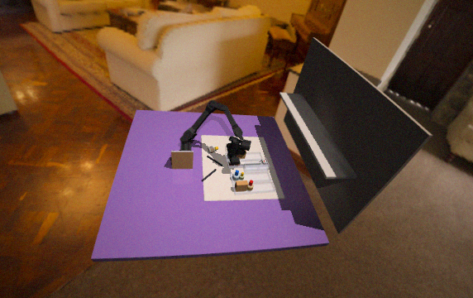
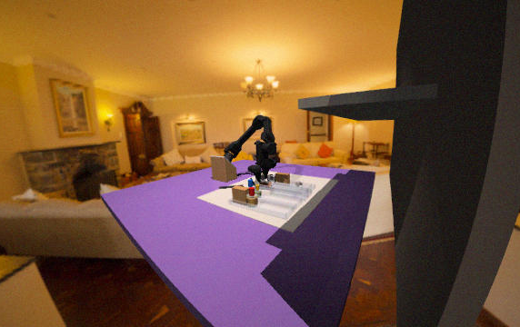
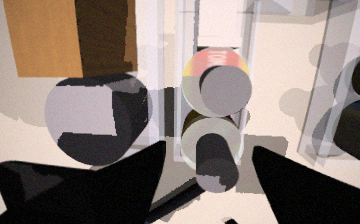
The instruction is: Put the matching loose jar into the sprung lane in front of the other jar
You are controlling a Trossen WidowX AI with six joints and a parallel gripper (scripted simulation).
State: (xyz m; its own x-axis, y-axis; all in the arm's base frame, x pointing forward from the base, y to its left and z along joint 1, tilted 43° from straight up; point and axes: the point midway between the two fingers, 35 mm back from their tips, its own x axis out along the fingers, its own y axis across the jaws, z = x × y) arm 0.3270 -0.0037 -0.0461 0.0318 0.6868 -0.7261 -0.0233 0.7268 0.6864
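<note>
Since the gripper (image 3: 208, 165) jaws are apart around the front jar (image 3: 212, 145), lifting crooked could tip it and let the pusher snap.

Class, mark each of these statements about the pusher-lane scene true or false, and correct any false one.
1. Two grey-lidded jars stand in a row inside the lane. True: the front jar sits before the rear jar.
2. The gripper is clamped on the front jar. False: its fingers stand apart from it, open.
3. A brown box lies left of the lane in the wrist view. True.
4. The large grey-topped jar stands inside the lane. False: it stands outside, to the left.
</note>
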